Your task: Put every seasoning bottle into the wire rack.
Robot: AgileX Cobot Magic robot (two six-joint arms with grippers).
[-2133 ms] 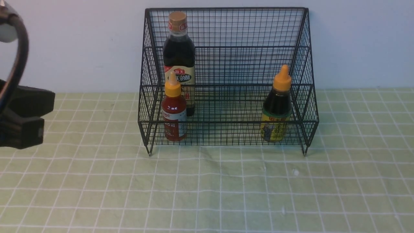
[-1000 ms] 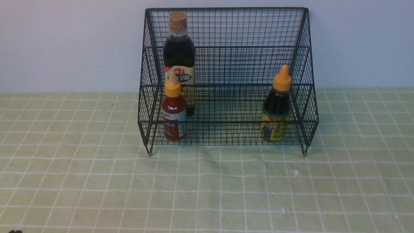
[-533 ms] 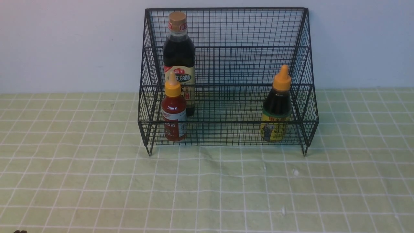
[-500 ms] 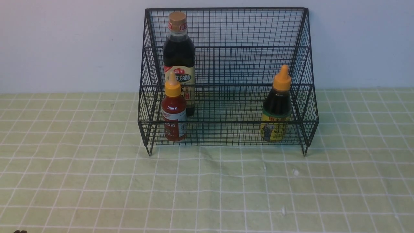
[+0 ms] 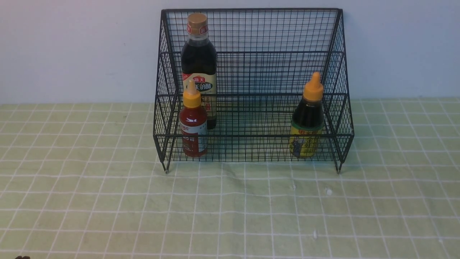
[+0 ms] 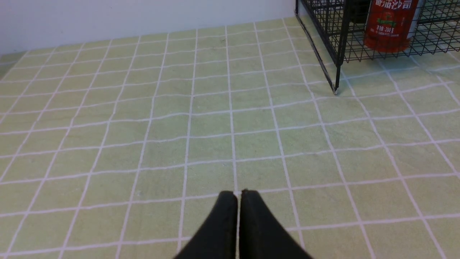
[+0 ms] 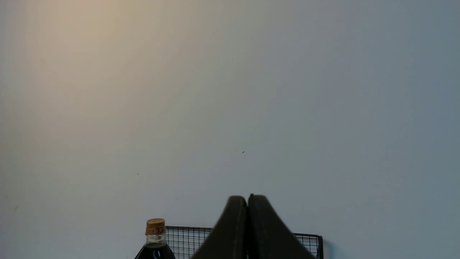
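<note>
The black wire rack (image 5: 334,43) stands at the back against the wall. The tall dark vinegar bottle (image 5: 198,61) with gold cap stands on its upper step at the left. The red-sauce bottle (image 5: 193,124) with yellow nozzle stands on the lower step in front of it. The dark-sauce bottle (image 5: 308,120) with orange nozzle stands on the lower step at the right. My left gripper (image 6: 239,193) is shut and empty, low over the cloth, left of the rack (image 6: 337,54) and the red-sauce bottle (image 6: 390,23). My right gripper (image 7: 248,197) is shut and empty, facing the wall above the rack (image 7: 309,239) and the vinegar bottle's cap (image 7: 155,226).
A green checked cloth (image 5: 230,208) covers the table. A pale wall (image 5: 72,50) rises right behind the rack. A small dark tip (image 5: 21,257) shows at the front view's bottom left corner.
The left arm, at the left edge 2.1 s ago, has drawn back out of the front view. Bottles and rack have not moved.
</note>
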